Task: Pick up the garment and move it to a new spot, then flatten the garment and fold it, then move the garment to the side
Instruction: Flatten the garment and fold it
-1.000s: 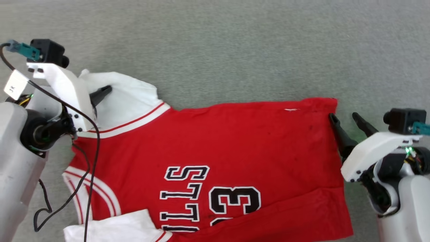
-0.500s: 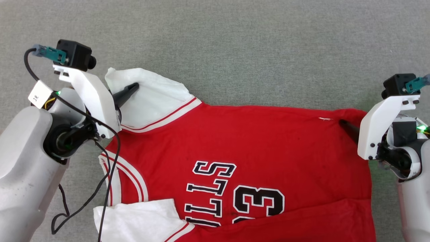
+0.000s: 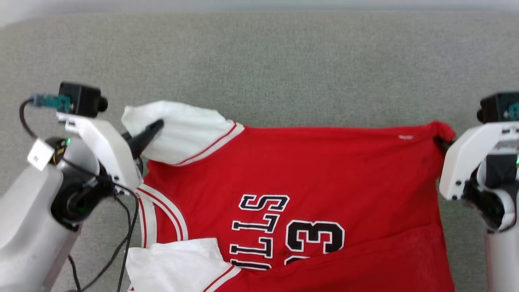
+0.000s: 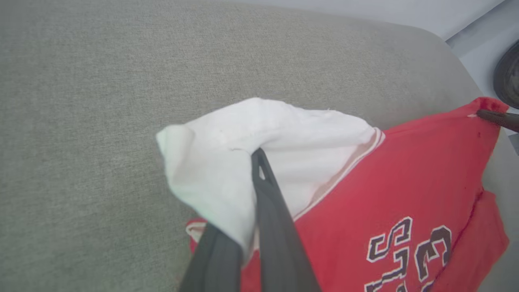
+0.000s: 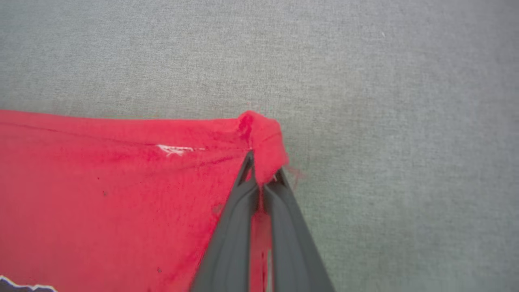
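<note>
My left forearm lay at 8 o'clock in the head view, and my left gripper (image 3: 156, 125) pointed toward 2 o'clock. Its two dark fingers were pinched together on a bunch of the white sleeve (image 3: 186, 129) at the garment's 10 o'clock corner. In my left wrist view the cloth draped over only the left finger of that gripper (image 4: 257, 156), so the sleeve was lifted clear of the surface.

My right forearm stood at 3 o'clock, and my right gripper (image 3: 440, 142) pointed toward 10 o'clock, mostly hidden behind its white bracket. My right wrist view showed this gripper (image 5: 261, 168) closed narrow, clamping the red hem corner (image 5: 261, 134), which puckered into a small knob above the fingertips.

The garment (image 3: 304, 162) stretched between my two grips across the middle of the head view, running off the picture at 6 o'clock. Its top edge was pulled nearly straight from 9 to 3 o'clock.

It was on a flat grey-green, carpet-like surface (image 3: 284, 61). My left wrist view showed that surface (image 4: 101, 81) ending in a rounded corner at 1 o'clock, with pale floor (image 4: 405, 12) beyond it and a dark round shape (image 4: 509, 81) at 3 o'clock.

I counted one garment, two white sleeves with the second sleeve (image 3: 178, 263) at 7 o'clock, one block of black lettering (image 3: 259, 227), and one "23" (image 3: 314, 243). There were also two grippers, two black wrist cameras (image 3: 81, 99) (image 3: 496, 107) and one black cable (image 3: 129, 227).
</note>
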Motion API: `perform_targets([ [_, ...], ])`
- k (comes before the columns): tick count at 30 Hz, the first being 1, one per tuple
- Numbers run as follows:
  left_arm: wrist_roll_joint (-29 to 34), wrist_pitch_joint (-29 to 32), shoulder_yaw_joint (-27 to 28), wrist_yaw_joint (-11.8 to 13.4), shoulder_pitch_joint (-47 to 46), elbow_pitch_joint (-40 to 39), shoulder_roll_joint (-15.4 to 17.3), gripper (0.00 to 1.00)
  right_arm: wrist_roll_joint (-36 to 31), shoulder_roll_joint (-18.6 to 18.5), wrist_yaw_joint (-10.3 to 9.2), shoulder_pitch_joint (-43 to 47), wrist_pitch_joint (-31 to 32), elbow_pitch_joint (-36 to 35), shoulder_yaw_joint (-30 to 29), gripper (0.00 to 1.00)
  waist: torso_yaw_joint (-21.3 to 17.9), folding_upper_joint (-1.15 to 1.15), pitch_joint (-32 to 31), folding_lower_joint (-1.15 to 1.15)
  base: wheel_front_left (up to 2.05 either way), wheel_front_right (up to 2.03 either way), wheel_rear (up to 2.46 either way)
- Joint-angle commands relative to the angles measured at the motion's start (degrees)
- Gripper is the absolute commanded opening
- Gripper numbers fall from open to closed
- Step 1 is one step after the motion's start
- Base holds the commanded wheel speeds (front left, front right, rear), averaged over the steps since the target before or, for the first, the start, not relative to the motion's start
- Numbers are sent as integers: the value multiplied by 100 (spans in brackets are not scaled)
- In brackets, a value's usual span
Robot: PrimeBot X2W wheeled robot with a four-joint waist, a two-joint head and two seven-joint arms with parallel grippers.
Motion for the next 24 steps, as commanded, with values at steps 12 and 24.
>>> perform_targets([
  [12, -374, -302, 62, 914, 2252, -1386, 377, 0, 106, 326, -6, 1574, -412, -333, -331, 0, 95, 0, -688, 0, 0, 0, 0],
  [24, -779, -500, -9, 1344, 3625, -1650, 217, 0, 252, 515, -7, 2668, -642, -402, -634, 0, 150, 0, -959, 0, 0, 0, 0],
])
